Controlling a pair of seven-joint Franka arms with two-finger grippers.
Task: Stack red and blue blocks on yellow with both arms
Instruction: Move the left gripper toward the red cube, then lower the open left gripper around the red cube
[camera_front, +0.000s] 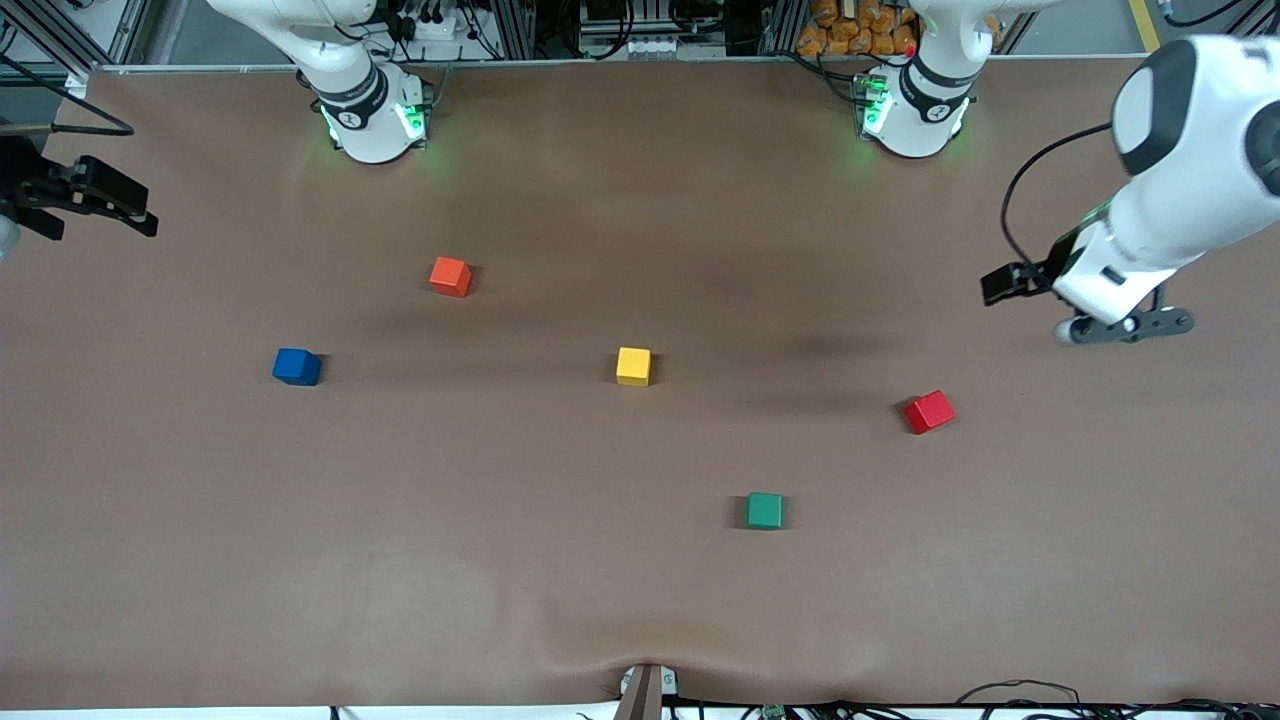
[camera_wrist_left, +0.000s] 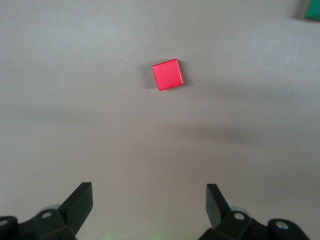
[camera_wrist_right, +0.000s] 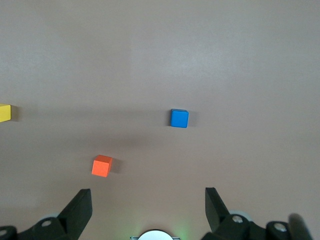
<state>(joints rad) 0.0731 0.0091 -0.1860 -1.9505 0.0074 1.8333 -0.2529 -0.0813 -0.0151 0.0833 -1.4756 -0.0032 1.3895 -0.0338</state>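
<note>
The yellow cube (camera_front: 633, 366) (camera_wrist_right: 4, 112) sits alone mid-table. The red cube (camera_front: 929, 411) (camera_wrist_left: 167, 74) lies toward the left arm's end, slightly nearer the front camera. Toward the right arm's end rests the blue cube (camera_front: 296, 367) (camera_wrist_right: 179, 118). My left gripper (camera_front: 1125, 325) (camera_wrist_left: 149, 192) hangs open and empty over bare table at its own end, apart from the red cube. My right gripper (camera_front: 60, 195) (camera_wrist_right: 148, 197) hovers open and empty over the table's edge at its end, well away from the blue cube.
An orange-red cube (camera_front: 450, 276) (camera_wrist_right: 101, 165) lies farther from the front camera than the blue one. A green cube (camera_front: 764, 510) (camera_wrist_left: 312, 10) sits nearer the front camera, between yellow and red. The brown table (camera_front: 640, 600) stretches wide around all cubes.
</note>
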